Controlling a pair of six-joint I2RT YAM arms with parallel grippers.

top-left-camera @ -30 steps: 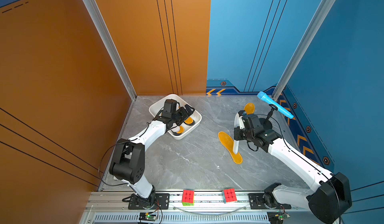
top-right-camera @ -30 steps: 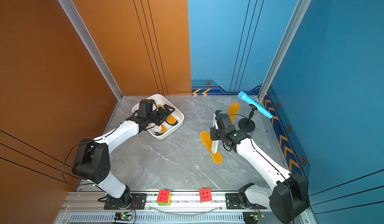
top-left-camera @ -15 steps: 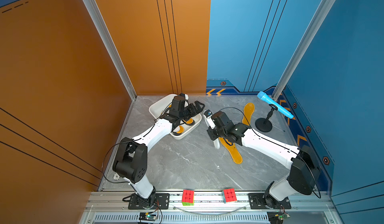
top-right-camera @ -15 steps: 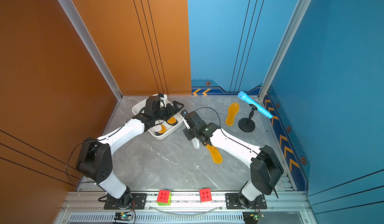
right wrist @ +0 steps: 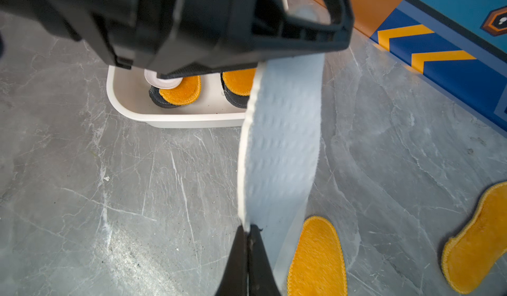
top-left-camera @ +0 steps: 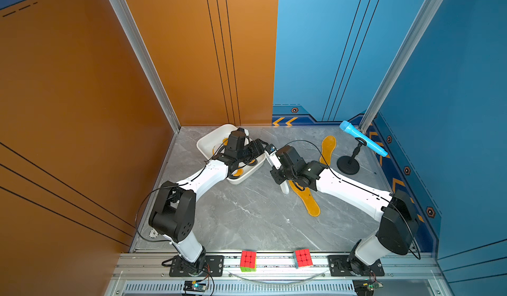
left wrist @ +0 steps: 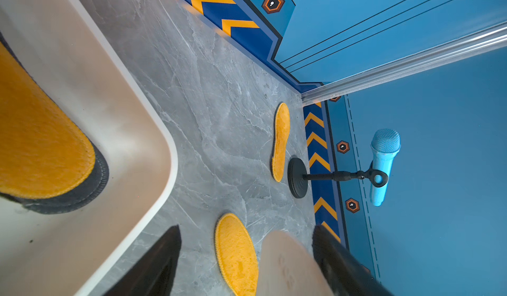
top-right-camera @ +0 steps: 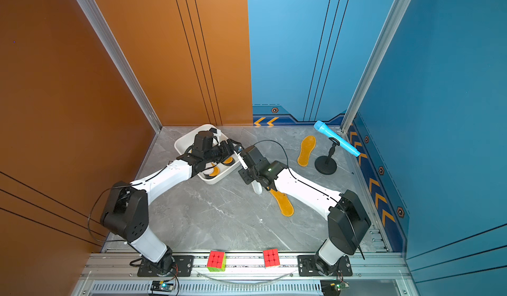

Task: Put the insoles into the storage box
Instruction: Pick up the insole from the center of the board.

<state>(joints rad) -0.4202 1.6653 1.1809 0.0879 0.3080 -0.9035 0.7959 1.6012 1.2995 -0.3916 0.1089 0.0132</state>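
Observation:
The storage box (top-left-camera: pixel 208 143) is a white tray at the back left of the table. Orange insoles lie in it on dark grey ones (right wrist: pixel 181 90). My right gripper (right wrist: pixel 248 230) is shut on the edge of a white insole (right wrist: pixel 282 143) and holds it in the air beside the box. The insole's far end (left wrist: pixel 288 264) sits between the spread jaws of my left gripper (left wrist: pixel 247 231), which is open and hangs over the box's right corner. One finger (left wrist: pixel 337 261) is close to the insole; the other stands well off. Two orange insoles (top-left-camera: pixel 327 147) (top-left-camera: pixel 307 201) lie on the table.
A blue microphone (top-left-camera: pixel 362 141) on a black stand (top-left-camera: pixel 348 165) is at the back right, next to one orange insole. Two Rubik's cubes (top-left-camera: pixel 248 260) (top-left-camera: pixel 303 257) sit on the front rail. Orange and blue walls enclose the grey marble table.
My right arm has swung left across the table, carrying the white insole to the box. My left gripper has moved to the right above the box to meet it, and its jaws have narrowed somewhat.

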